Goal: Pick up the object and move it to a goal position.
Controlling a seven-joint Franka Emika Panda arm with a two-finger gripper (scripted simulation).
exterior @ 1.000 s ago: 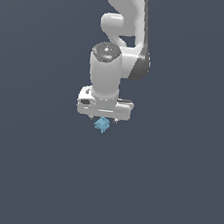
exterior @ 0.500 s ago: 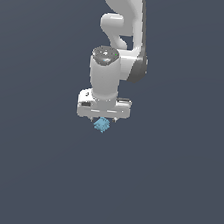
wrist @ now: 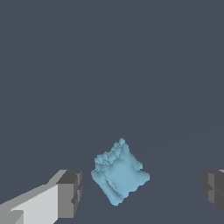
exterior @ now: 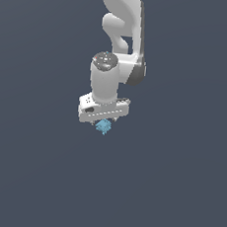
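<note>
Object, that small light-blue lumpy clump, sits right between the claw's fingers, with clear gaps on both sides in the wrist view. Claw's spread wide, gripping nothing. The white arm reaches straight down, wrist vertical, claw directly over the clump.

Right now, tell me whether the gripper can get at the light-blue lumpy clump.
Probably yes. The gripper is open with the light-blue clump between its fingers, a gap on each side, and nothing in the way.
</note>
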